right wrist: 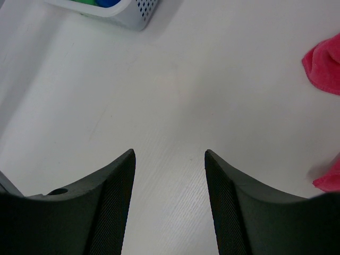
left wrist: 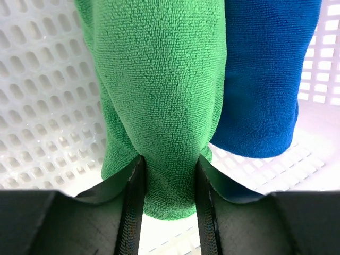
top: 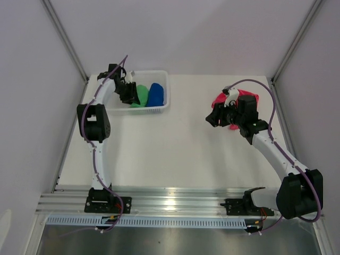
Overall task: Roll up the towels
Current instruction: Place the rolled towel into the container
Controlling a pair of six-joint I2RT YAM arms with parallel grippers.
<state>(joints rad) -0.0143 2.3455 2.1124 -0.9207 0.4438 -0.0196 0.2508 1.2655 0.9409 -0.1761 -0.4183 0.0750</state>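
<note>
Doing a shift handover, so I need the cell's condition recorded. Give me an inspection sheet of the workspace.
Surface: white table, no spills seen.
Job's things: green towel and blue towel rolled, side by side in the white mesh basket; pink-red towel bunched on the table, right side.
Clutter: nothing seen.
End effectors: left end effector closed on the green towel; right end effector open, empty, above the table.
Cables: purple cable along each arm.
Surroundings: plain walls; metal rail at near edge.

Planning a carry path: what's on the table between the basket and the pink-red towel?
Top view: bare table between basket and pink-red towel, nothing lying there. Only the right hand hangs over that stretch, close by the towel.
</note>
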